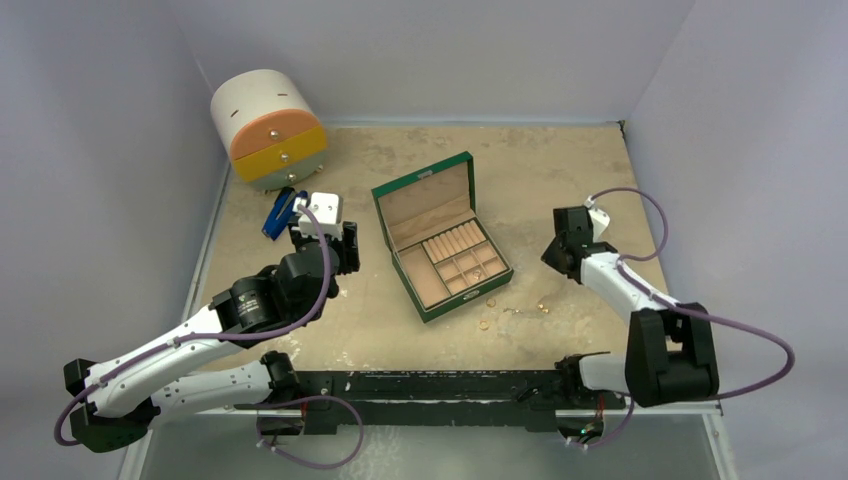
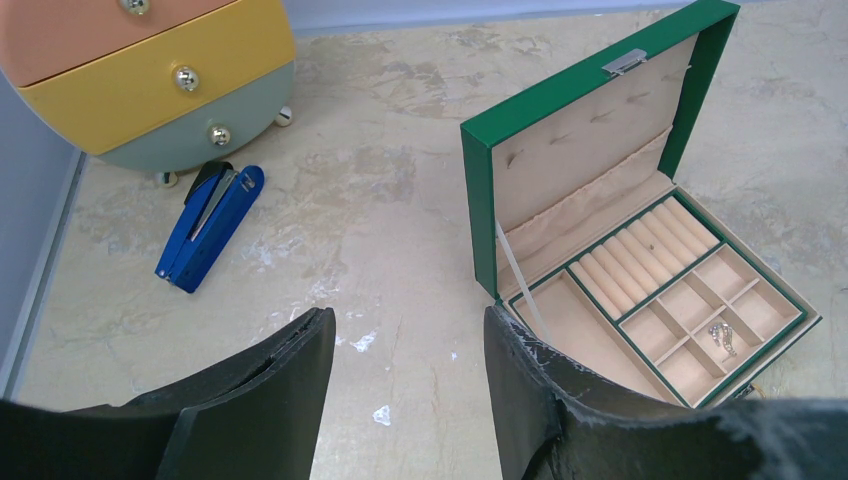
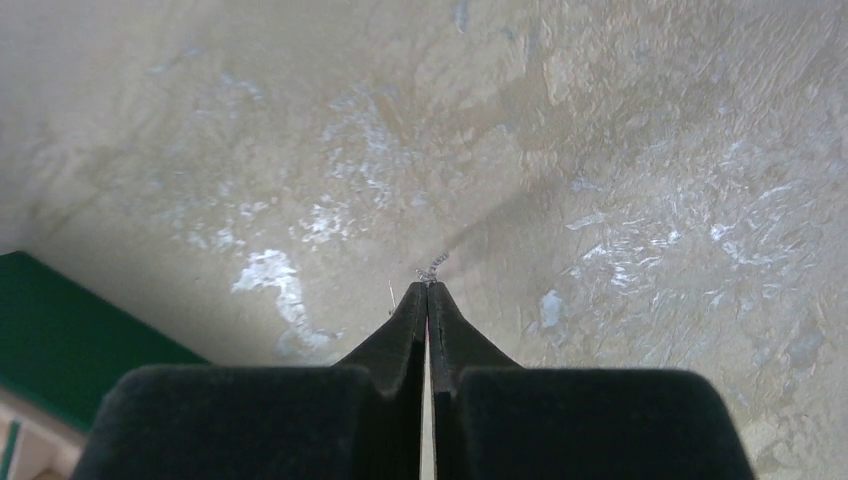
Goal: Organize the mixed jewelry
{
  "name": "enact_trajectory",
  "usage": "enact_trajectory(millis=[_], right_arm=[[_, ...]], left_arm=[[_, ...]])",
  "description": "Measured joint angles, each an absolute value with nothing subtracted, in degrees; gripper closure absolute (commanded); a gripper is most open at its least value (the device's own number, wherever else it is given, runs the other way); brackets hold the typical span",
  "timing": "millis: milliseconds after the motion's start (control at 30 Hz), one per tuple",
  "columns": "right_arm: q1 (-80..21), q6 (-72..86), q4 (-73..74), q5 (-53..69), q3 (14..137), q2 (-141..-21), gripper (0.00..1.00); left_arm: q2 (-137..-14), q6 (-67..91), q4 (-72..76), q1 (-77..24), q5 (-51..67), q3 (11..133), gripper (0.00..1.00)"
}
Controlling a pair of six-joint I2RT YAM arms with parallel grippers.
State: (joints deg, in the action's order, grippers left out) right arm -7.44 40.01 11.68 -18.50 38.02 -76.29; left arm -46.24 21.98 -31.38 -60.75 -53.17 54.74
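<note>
A: The right fingers [image 3: 410, 325] are pressed shut, and a tiny silvery piece [image 3: 432, 266] sticks out at their very tips. I judge it is pinched there and lifted clear of the worktop [image 3: 650, 180].

B: Where is that arm?

A: Off to the right of the green box [image 1: 425, 200], not over it. The box stands open with its lid tipped back.

B: And the left fingers [image 2: 300, 370]?

A: Parted a middling way with nothing between them. They hang above bare worktop to the left of the box, near the blue stapler [image 2: 208, 228] and the little chest of drawers [image 2: 150, 80].

B: So how much is sorted?

A: Very little, by the look of it. One sparkly piece [image 2: 723, 338] lies in a small square compartment at the box's near right. The ring rolls and the long tray look bare.

B: What is left?

A: A few small gold pieces [image 1: 485, 324] lie loose on the worktop just in front of the box — at least three, perhaps four. They are too small to tell rings from earrings. Each has yet to go in, and so does the one at the right fingertips — it is nowhere near a compartment.
</note>
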Motion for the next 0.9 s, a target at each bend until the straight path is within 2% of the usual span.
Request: enact_trajectory(millis=[333,667,900], right_arm=[[-7.44,36.32,11.44,-14.9,37.6,-66.83,1.0],[-7.68,30.2,8.56,-3.53,35.53,-60.49,1.0],[-13.19,27.53,6.26,2.9,35.48,-58.85,1.0]], left_arm=[[-46.24,21.98,-31.38,-60.75,-53.15,54.74,0.44],[-46.44,21.96,-31.38,-60.6,-53.12,54.74,0.44],[-46.5,21.96,-31.38,-60.34,-53.01,54.74,0.44]])
